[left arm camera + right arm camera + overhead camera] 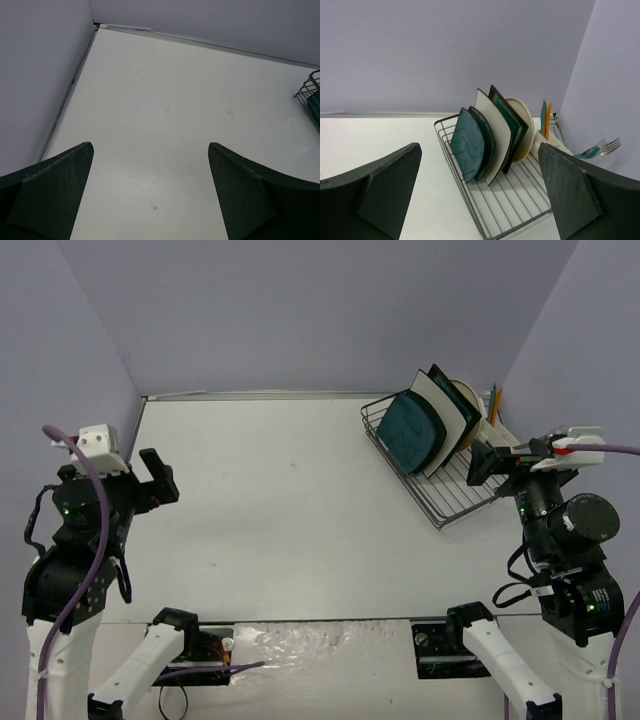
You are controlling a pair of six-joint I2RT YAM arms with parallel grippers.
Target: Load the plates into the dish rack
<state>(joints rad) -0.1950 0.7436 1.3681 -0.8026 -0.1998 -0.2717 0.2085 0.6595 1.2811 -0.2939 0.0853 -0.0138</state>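
Note:
The dish rack (455,495) stands at the back right of the table, with plates upright in it. In the right wrist view the rack (520,200) holds, from the front, two dark teal square plates (469,145), a white square plate (499,131), a brown-rimmed teal plate (514,121) and a cream round plate (526,125). A blue-grey round plate does not show. My right gripper (479,165) is open and empty, just short of the rack's near end (487,462). My left gripper (160,478) is open and empty at the far left, above bare table (151,147).
A white utensil holder (546,146) on the rack's far side holds teal and orange handles (545,117) and forks (601,147). Purple walls close in the table at the back and both sides. A corner of the rack (307,92) shows in the left wrist view.

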